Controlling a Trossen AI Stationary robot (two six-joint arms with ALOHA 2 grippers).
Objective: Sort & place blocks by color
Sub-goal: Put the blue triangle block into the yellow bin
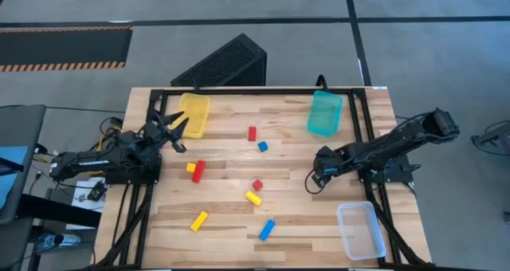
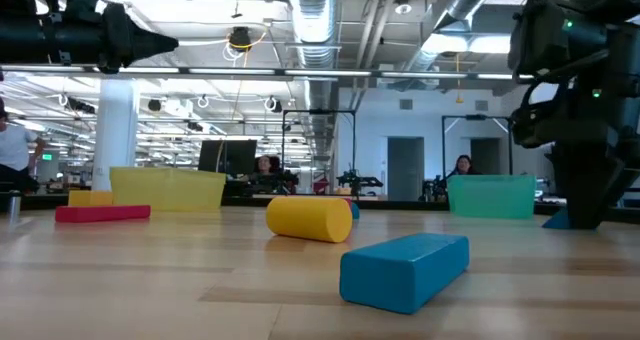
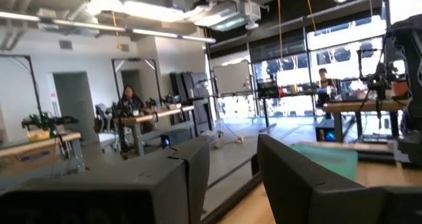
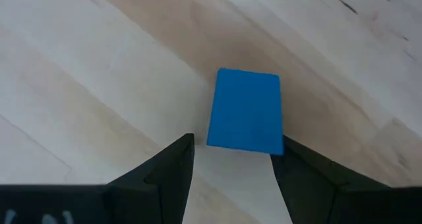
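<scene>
Several red, yellow and blue blocks lie scattered on the wooden table, among them a red bar (image 1: 198, 171), a yellow one (image 1: 253, 198) and a blue bar (image 1: 267, 229). My right gripper (image 1: 317, 178) points down at the table's right side. It is open over a small blue block (image 4: 245, 111) that lies flat on the wood. Its two fingertips stand on either side of the block's near end, and a strip of table shows beside one finger. My left gripper (image 1: 177, 130) waits open at the left edge, raised, next to the yellow tray (image 1: 194, 114).
A teal tray (image 1: 324, 112) stands at the far right, beyond my right gripper. A clear tray (image 1: 360, 229) sits at the near right corner. In the low view a blue bar (image 2: 405, 268) and a yellow block (image 2: 308, 220) lie nearest the front.
</scene>
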